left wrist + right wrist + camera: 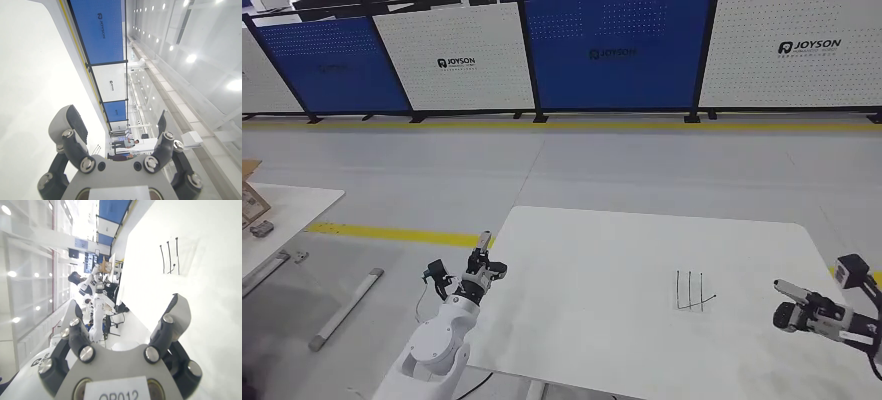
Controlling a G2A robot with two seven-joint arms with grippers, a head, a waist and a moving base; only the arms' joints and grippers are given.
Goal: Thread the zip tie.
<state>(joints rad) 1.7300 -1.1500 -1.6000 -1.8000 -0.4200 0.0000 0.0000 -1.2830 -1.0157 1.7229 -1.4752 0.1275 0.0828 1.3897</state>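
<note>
Black zip ties (692,290) lie right of centre on white counter (592,300), untouched. Left gripper (121,121) at left edge, right gripper (124,306) at right edge, both with fingers (79,123) spread, empty. Risk: thin flat ties overlap, so a pinch may grab two or slip.

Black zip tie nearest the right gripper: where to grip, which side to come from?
Grip the outermost black plastic zip tie mid-strap, toward its head end, away from the fourth black tie lying askew at the tails. It lies flat on the white table, so probably come from above, fingers of the open right gripper straddling the strap across its width.
</note>
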